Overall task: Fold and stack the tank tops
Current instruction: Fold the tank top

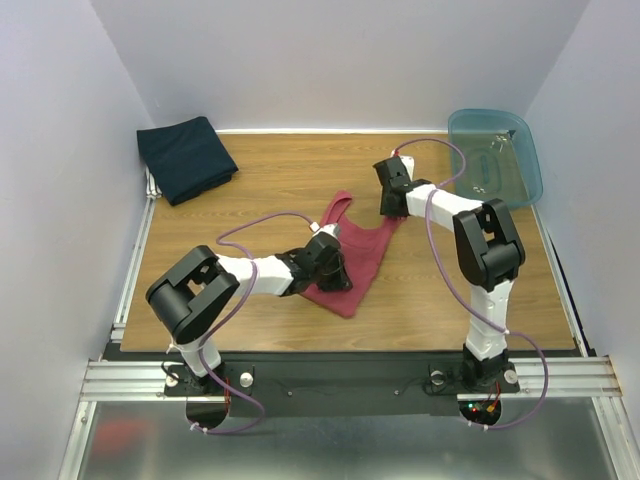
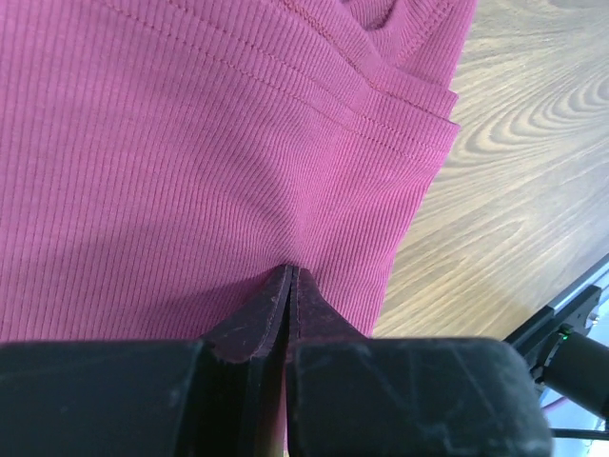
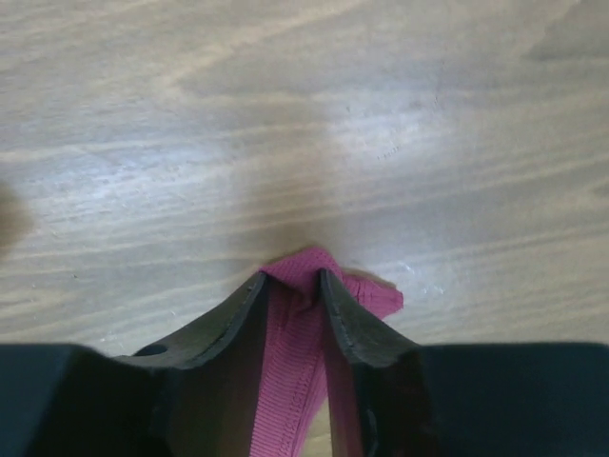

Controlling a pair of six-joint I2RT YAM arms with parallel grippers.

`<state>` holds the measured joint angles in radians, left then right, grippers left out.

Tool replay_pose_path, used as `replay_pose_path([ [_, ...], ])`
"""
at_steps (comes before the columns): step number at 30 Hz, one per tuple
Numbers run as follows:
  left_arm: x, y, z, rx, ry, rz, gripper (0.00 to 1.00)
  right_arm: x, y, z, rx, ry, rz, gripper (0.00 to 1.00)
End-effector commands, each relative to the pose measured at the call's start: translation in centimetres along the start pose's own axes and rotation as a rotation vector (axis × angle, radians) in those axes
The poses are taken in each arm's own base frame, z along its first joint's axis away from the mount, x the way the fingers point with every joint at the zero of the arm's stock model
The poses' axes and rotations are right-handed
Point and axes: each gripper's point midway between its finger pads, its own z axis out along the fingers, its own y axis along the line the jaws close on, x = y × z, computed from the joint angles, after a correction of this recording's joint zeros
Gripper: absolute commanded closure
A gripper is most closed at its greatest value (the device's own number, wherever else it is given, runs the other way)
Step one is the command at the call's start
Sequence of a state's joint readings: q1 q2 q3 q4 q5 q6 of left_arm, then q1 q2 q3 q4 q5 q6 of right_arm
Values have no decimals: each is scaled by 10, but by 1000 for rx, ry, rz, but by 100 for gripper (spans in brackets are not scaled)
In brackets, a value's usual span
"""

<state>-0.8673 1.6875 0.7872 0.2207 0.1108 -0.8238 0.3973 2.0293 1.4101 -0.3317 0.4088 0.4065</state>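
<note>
Two tops were in view. The navy top [image 1: 186,157] lay folded into a square at the far left corner, and the maroon top [image 1: 368,250] lay rumpled near the middle, well apart from it. We judged the task about half done: one top looked finished, while the maroon one was neither folded flat nor stacked on the navy one. One of its straps looped toward the far side, and its body ran in a slanted band toward the near edge.

The left gripper [image 2: 288,274] was clenched on the maroon top, with a pucker of ribbed cloth pinched between its tips. The right gripper [image 3: 293,281] sat at the top's far right corner with its jaws parted and a strap end lying loose between them. We took that as released rather than held.

The wooden table [image 1: 270,180] also carried a blue tub [image 1: 523,165] at its far right. From above, the left gripper covered the near part of the cloth, so we could not count the layers there. The wrist views were too close to show the garment's outline, and the tub's contents were hard to make out.
</note>
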Motion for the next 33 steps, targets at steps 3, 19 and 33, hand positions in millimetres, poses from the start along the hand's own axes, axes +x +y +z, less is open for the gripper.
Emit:
replay_pose_path([
  [3, 31, 21, 0, -91, 77, -40, 87, -27, 8, 6, -32, -45, -44, 58],
  [19, -74, -9, -64, -81, -196, -52, 60, -90, 6, -88, -157, -183, 59, 27],
  [33, -37, 107, -120, -207, -227, -430, 61, 107, 92, -243, -473, -81, -263, 36],
])
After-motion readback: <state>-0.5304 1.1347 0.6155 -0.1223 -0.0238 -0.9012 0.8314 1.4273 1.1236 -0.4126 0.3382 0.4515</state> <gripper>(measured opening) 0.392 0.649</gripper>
